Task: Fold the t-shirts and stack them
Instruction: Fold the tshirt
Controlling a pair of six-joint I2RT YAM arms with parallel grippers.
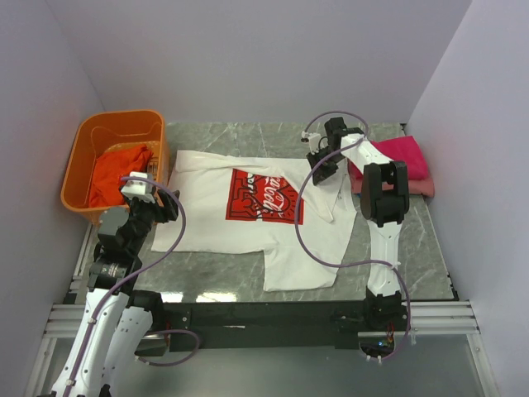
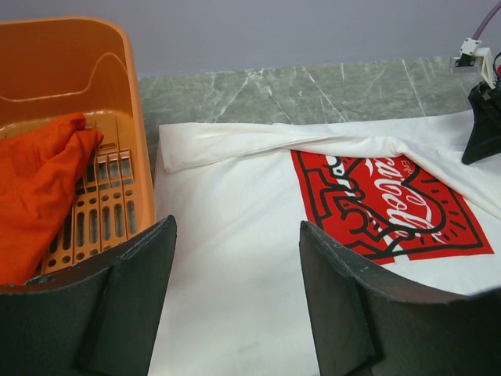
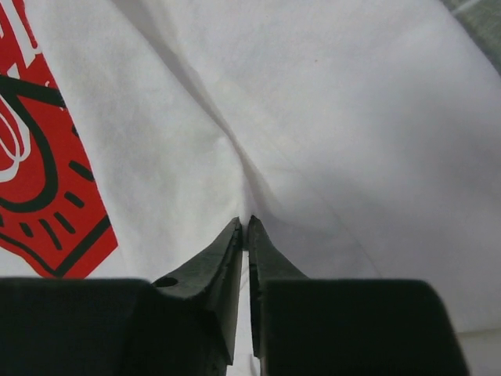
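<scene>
Right gripper (image 3: 246, 227): pinched closed on a fold of the white shirt (image 3: 337, 141).
Left gripper (image 2: 237, 235): wide open, empty, above the shirt beside the basket (image 2: 70, 55).

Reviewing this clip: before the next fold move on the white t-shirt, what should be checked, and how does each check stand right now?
1. Right gripper grip on the white t-shirt: ok, fingers pinched shut, cloth puckering into them.
2. Left gripper grip: not ok, open over the shirt's left part, holding nothing.
3. Shirt flat: not ok, a fold runs along its far edge.
4. Gap to the pink shirts: cannot tell, the right arm hides it.
5. Orange-red shirt out of the way: ok, inside the orange basket.
</scene>
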